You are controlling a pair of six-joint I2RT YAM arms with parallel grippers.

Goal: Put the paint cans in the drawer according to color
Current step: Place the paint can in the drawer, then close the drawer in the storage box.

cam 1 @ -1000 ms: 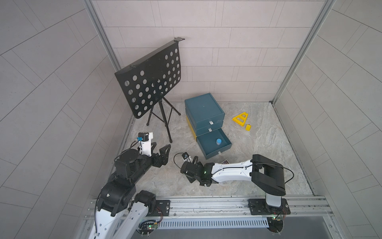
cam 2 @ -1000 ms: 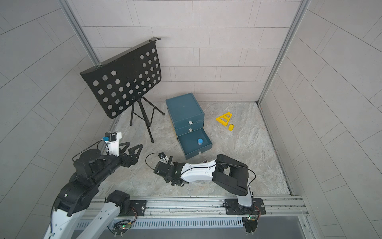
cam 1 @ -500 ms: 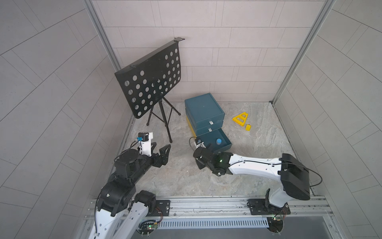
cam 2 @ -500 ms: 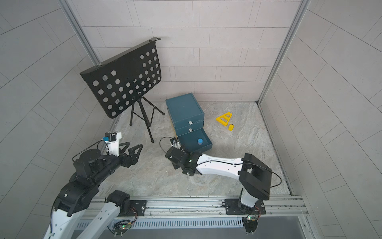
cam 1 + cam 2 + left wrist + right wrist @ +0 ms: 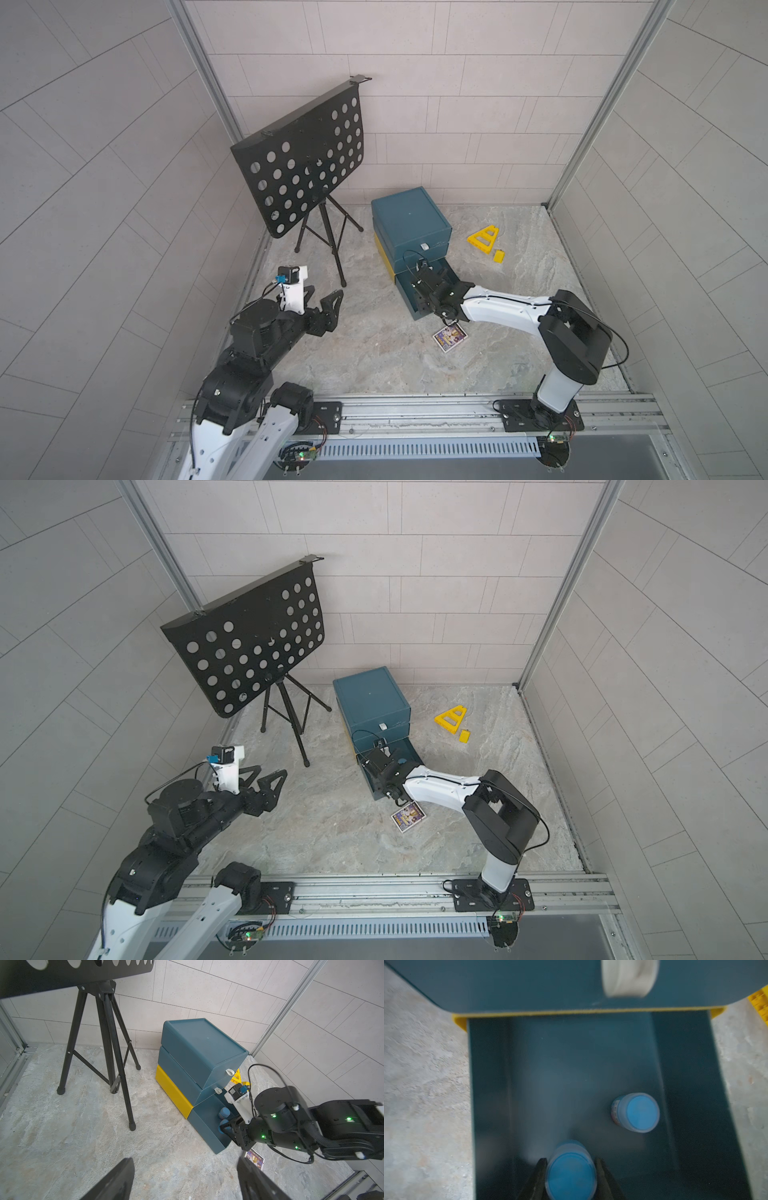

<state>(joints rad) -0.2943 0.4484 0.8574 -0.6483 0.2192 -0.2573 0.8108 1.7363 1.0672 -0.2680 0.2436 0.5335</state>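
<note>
A: Where is the blue paint can [image 5: 571, 1174]?

B: Between the fingers of the right gripper [image 5: 571, 1160], which is clamped on its sides. It sits upright inside the outline of the bottom drawer [image 5: 488, 1084], near the drawer's front end. The wrist view is blurred, so I cannot tell whether its base touches the drawer floor.

A: Is anything else in that drawer?

B: A second blue paint can [image 5: 638, 1112] stands upright on the drawer floor. It is apart from the held one and close to a side wall.

A: And the drawer itself?

B: It is pulled out from the foot of the teal cabinet [image 5: 409, 216]. The two tiers above it are shut, each with a pale knob, and the lowest tier has a yellow shell.

A: What about the left arm?

B: The left gripper [image 5: 324, 293] hangs above the bench [image 5: 374, 353], well apart from the cabinet. Its fingers [image 5: 118, 1180] are spread wide with nothing between them.

A: What else is around?

B: A black perforated music stand [image 5: 303, 166] stands on its tripod beside the cabinet. A yellow triangular frame [image 5: 484, 240] and a small yellow block [image 5: 498, 255] lie near each other on the cabinet's far side. A printed card [image 5: 450, 336] lies flat on the bench just in front of the drawer, under the right arm.
</note>
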